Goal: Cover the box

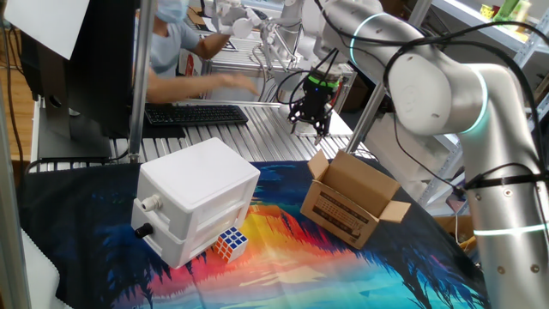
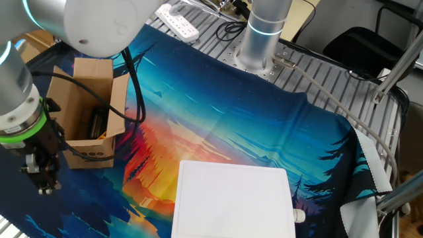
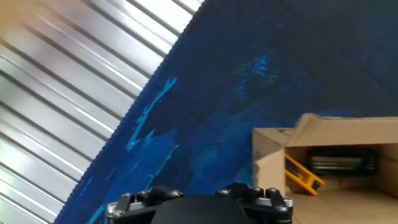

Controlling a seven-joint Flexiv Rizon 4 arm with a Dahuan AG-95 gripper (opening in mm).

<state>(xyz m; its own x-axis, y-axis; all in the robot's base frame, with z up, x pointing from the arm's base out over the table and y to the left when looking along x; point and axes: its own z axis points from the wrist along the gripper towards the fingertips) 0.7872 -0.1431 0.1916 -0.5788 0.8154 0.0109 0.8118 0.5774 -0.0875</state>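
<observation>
The box (image 1: 352,202) is a small brown carton with black print on its side, standing on the colourful cloth with its top flaps up. From above, the box (image 2: 82,122) shows a dark object and a yellow item inside; the hand view has the box (image 3: 336,162) at its lower right. My gripper (image 1: 310,127) hangs in the air beyond the box, over the cloth's far edge, apart from it. It is open and holds nothing. In the other fixed view the gripper (image 2: 41,180) is just off the box's corner.
A larger white plastic box with knobs (image 1: 197,197) stands on the cloth left of the carton, with a Rubik's cube (image 1: 230,243) against its front. A keyboard (image 1: 196,114) and a person (image 1: 184,51) are behind. The arm's base (image 2: 261,39) and a power strip (image 2: 177,18) stand on the slatted metal table.
</observation>
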